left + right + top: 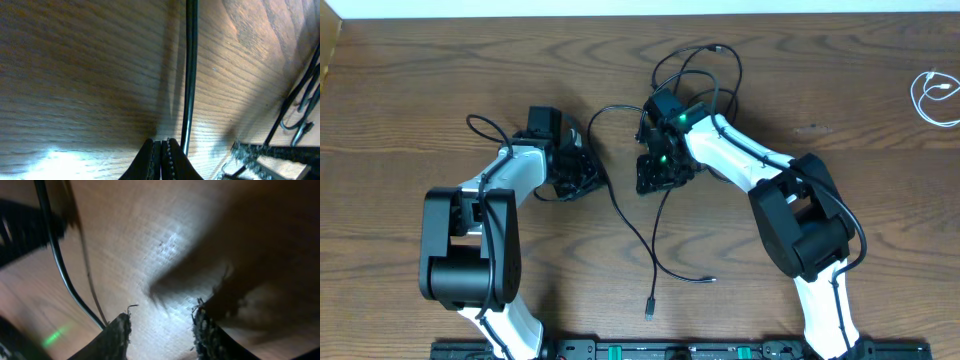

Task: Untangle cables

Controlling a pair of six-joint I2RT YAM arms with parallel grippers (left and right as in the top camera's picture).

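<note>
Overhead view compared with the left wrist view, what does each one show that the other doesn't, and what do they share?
Only overhead: the white cable coiled at the far right edge, and a loose plug end near the front of the table. Only left wrist: the left gripper close up, shut, with a black cable passing just beside it. Both: black cable lying on the wooden table.

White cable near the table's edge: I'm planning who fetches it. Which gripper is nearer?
Right. The right gripper sits mid-table, with the white cable far off toward its outer side. The left gripper lies beyond the right one, farther still.
</note>
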